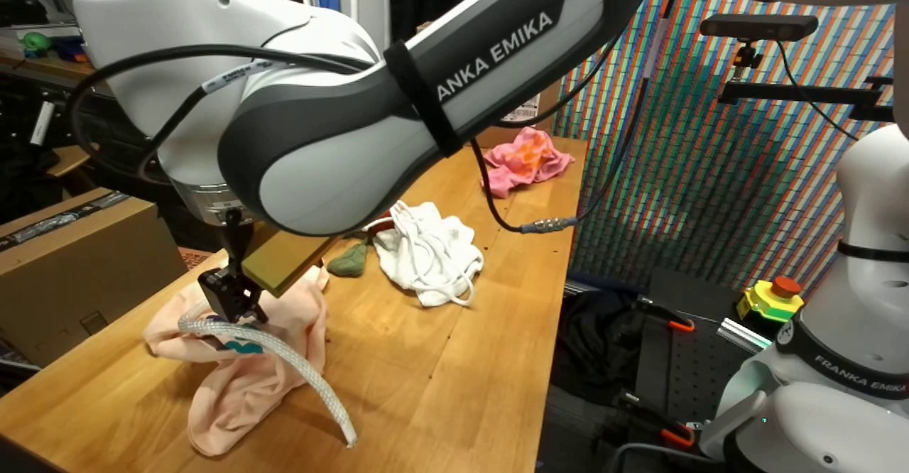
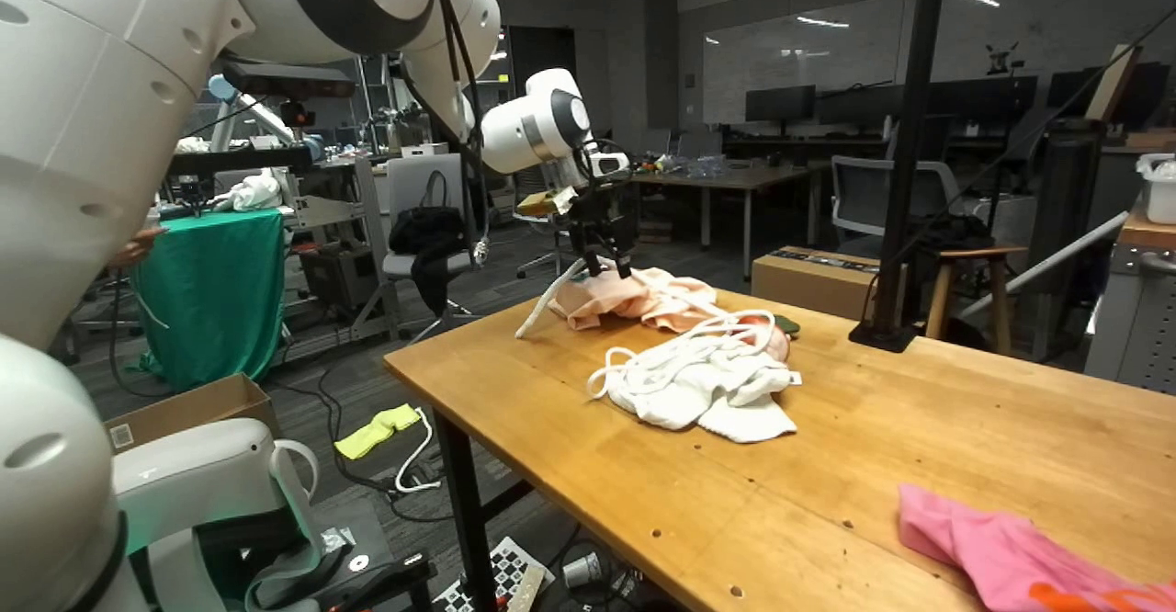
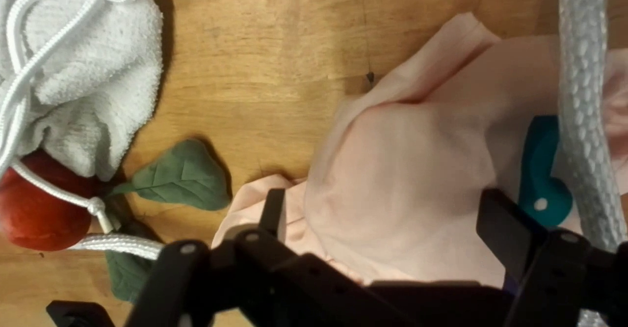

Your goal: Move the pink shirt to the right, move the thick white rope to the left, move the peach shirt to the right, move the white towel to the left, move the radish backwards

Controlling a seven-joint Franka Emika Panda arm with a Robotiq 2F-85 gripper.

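Observation:
My gripper [image 3: 382, 202] stands open over the peach shirt [image 3: 402, 170]; whether its fingertips touch the cloth I cannot tell. The thick white rope [image 1: 302, 366] lies across that shirt, passing outside the right-hand finger in the wrist view, with another stretch emerging beside the radish [image 3: 44, 209]. Green leaves show on the radish, which partly tucks against the white towel [image 3: 98, 81]. The towel is bunched mid-table in both exterior views. Crumpled, the pink shirt [image 1: 525, 160] sits at the table end farthest from my gripper; it is out of the wrist view.
Thin white string [image 2: 675, 355] lies looped over the towel, one knotted end crossing the radish. A cardboard box [image 1: 85, 274] stands beside the table [image 1: 454, 388]. A black post [image 2: 905, 180] rises at the table's edge. My forearm [image 1: 341, 167] spans above the table.

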